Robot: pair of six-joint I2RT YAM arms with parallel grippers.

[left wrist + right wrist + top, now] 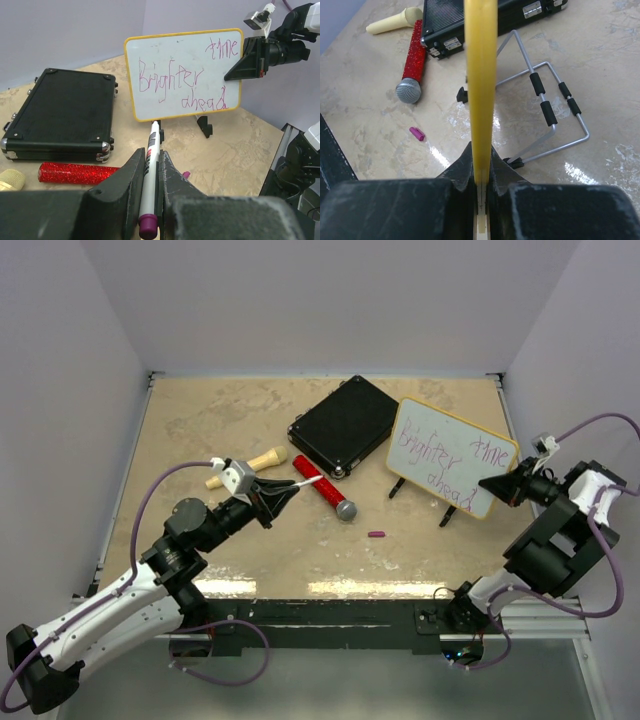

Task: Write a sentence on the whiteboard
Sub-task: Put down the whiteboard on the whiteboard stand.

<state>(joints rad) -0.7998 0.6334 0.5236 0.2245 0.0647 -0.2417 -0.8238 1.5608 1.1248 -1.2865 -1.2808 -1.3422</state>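
The whiteboard (455,440) stands at the right rear of the table (200,420), propped on its wire stand (555,115) and leaning back, its face turned towards your left arm. The sentence (170,82) is on it in purple-magenta scrawl: "Brighter" across the middle, "time" up in the top right corner, "ahead" along the bottom.

Your right gripper (505,483) has the board by its right edge. From the right wrist you see the yellow rim running straight down between the two fingers, jaws clamped tight on it.

Over to your left gripper (288,495): it is squeezed around a white marker (151,160), purple end towards the wrist camera. The tip points at the board's lower edge but is well apart from it, out over the table.

Just left of the board lies the black case (343,425), closed and flat. In front of that, a red glitter microphone (325,492) lies well below the left gripper's fingertips, with a cream microphone (250,465) further left. A small purple cap (376,534) sits alone on the table, in front of the board's feet.
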